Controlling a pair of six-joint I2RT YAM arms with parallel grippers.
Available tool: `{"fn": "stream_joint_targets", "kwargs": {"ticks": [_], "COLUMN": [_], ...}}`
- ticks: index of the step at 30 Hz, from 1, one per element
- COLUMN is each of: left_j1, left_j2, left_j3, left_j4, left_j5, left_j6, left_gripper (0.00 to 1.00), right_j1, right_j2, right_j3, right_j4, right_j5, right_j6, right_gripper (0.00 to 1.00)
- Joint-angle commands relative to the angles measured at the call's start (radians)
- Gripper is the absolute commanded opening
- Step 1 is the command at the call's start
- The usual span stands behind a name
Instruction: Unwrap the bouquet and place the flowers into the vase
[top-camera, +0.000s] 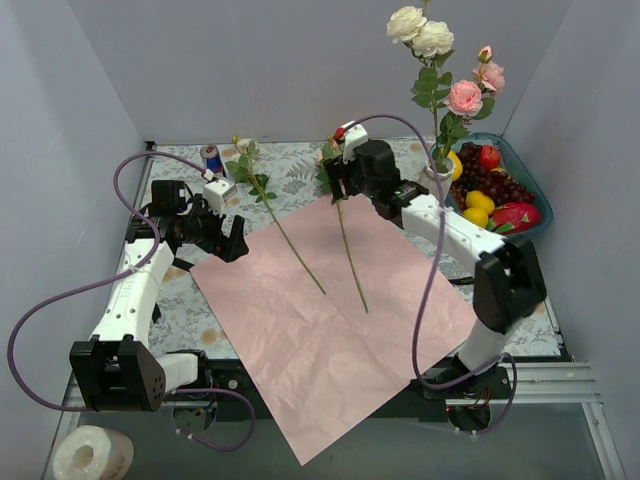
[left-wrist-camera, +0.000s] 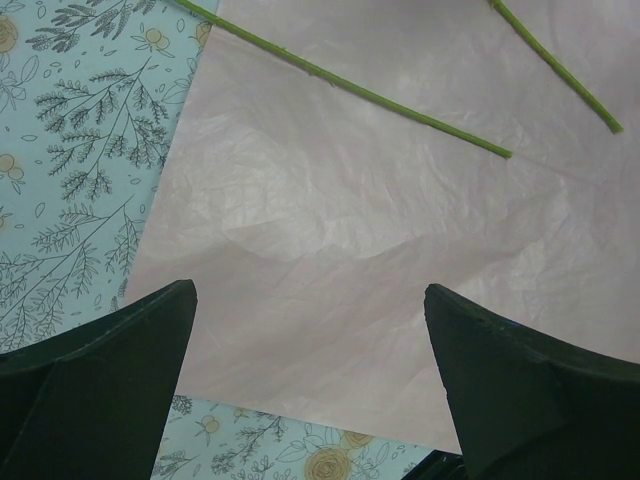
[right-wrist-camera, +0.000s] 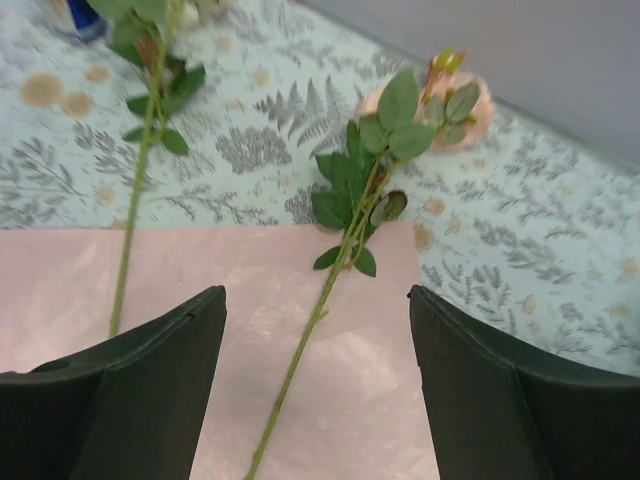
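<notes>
The bouquet's pink paper sheet (top-camera: 330, 320) lies spread flat on the table. Two long-stemmed flowers rest on it, a left rose (top-camera: 290, 245) and a right rose (top-camera: 350, 260). Several white and pink roses (top-camera: 440, 60) stand in the vase (top-camera: 438, 172) at the back right. My right gripper (top-camera: 335, 185) hovers open over the right rose; its stem (right-wrist-camera: 320, 310) runs between the fingers untouched, with a peach bloom (right-wrist-camera: 440, 100) beyond. Over the paper's left edge (left-wrist-camera: 350, 230) my left gripper (left-wrist-camera: 310, 300) is open and holds nothing.
A teal fruit bowl (top-camera: 535, 185) with colourful fruit sits just right of the vase. A small blue-red can (top-camera: 212, 158) stands at the back left. A floral tablecloth (top-camera: 190, 310) covers the table. A white paper towel roll (top-camera: 92, 455) lies off the near left corner.
</notes>
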Motion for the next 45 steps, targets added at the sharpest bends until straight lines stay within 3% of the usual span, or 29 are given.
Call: {"fn": "stream_joint_targets", "kwargs": {"ticks": [1,7,19,31,45], "left_j1": [0.002,0.002,0.002,0.002,0.002], "left_j2": [-0.036,-0.049,-0.037,-0.046,-0.079], "left_j3": [0.028,0.006,-0.012,-0.051,-0.038], "left_j4": [-0.005,-0.002,0.012,0.032,0.021], "left_j5": [0.005,-0.020,-0.012,-0.024,-0.067], "left_j6": [-0.007,0.003,0.016,-0.012,-0.035], "left_gripper": [0.98,0.98,0.98,0.98,0.98], "right_j1": [0.002,0.002,-0.003,-0.052,-0.058], "right_j2": [0.231,0.415,0.595,0.653,0.669], "right_j3": [0.186,0.299,0.398,0.433,0.378], "right_j4": [-0.207,-0.232,-0.278,-0.300,-0.300], "right_j5": [0.029,0.066,0.099,0.066,-0.009], "right_j6": [0.070,0.099,0.116,0.128,0.147], "right_gripper": [0.81,0.77,0.61,0.60,0.36]}}
